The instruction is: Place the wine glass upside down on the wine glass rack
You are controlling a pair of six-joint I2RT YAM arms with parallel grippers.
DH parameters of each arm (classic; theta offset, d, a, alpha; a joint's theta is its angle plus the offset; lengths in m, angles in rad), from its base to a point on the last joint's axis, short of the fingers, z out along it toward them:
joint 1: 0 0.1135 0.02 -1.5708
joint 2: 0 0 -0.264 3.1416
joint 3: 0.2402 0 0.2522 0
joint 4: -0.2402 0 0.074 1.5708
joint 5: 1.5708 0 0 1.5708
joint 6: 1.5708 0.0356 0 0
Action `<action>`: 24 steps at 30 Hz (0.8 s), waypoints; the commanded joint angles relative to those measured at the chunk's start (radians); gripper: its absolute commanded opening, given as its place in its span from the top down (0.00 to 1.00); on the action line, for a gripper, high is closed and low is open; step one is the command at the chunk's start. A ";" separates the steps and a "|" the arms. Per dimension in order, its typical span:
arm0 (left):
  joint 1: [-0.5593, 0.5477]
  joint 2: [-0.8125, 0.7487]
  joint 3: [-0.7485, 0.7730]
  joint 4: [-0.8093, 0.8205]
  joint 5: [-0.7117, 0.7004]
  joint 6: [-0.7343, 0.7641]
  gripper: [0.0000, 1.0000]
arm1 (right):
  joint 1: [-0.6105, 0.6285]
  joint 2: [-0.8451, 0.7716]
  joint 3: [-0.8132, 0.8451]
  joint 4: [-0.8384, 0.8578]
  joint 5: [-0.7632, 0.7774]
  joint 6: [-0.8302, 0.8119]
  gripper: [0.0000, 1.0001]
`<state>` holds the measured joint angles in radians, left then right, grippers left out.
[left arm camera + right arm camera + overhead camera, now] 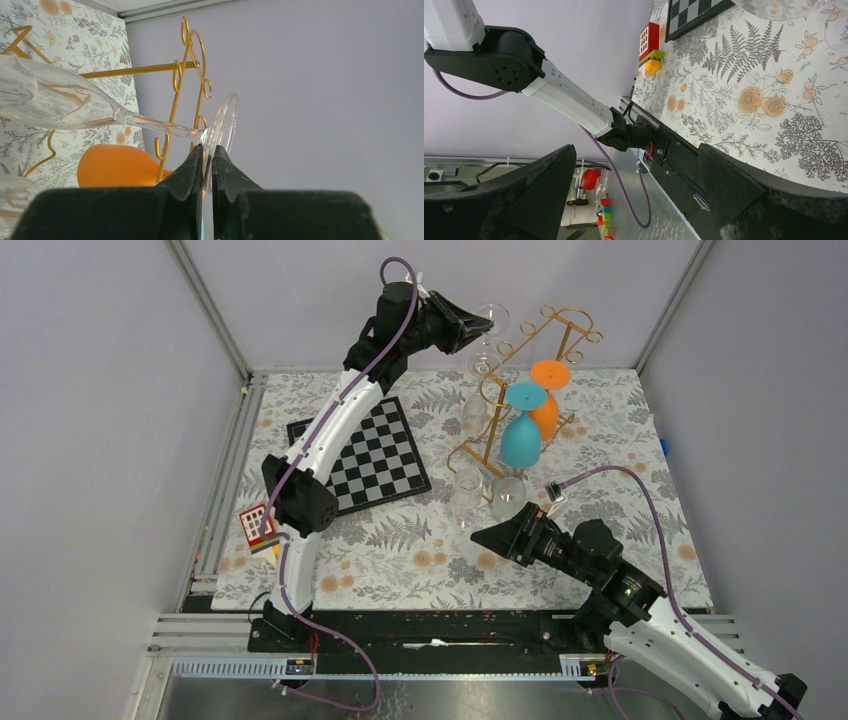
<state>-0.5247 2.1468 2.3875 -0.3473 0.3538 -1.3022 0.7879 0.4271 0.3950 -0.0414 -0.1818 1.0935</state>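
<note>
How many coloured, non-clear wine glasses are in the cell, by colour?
Orange wine glass: 1
Teal wine glass: 1
Total: 2

The clear, long-stemmed wine glass is held off the counter, the edge of its round foot pinched between the 2 closed-in fingers of the left gripper. It hangs upside down, its stem running away from the gripper to the bowl, which sits well below the foot. The gold wire wine glass rack, with curled loop ends and thin rails, stands upright just beyond the gripper's fingertips. 1 rail crosses behind the stem. Whether glass and rack touch cannot be told.
</note>
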 commanded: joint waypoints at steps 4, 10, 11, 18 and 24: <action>-0.010 0.005 0.057 0.098 -0.033 0.002 1.00 | -0.006 0.013 0.017 0.012 0.001 -0.003 0.00; -0.018 0.011 0.058 0.096 -0.035 -0.002 1.00 | -0.006 0.010 0.013 0.012 -0.005 -0.004 0.00; -0.018 0.012 0.058 0.093 -0.034 -0.003 1.00 | -0.006 0.010 0.014 0.010 -0.005 -0.004 0.00; -0.024 0.018 0.056 0.092 -0.012 -0.023 1.00 | -0.006 -0.003 0.012 -0.004 -0.002 -0.008 0.00; -0.026 0.023 0.058 0.092 0.027 -0.039 1.00 | -0.006 -0.003 0.011 -0.007 -0.002 -0.008 0.00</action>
<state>-0.5461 2.1777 2.3890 -0.3416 0.3462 -1.3144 0.7879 0.4309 0.3950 -0.0628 -0.1841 1.0931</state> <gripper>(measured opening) 0.069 0.993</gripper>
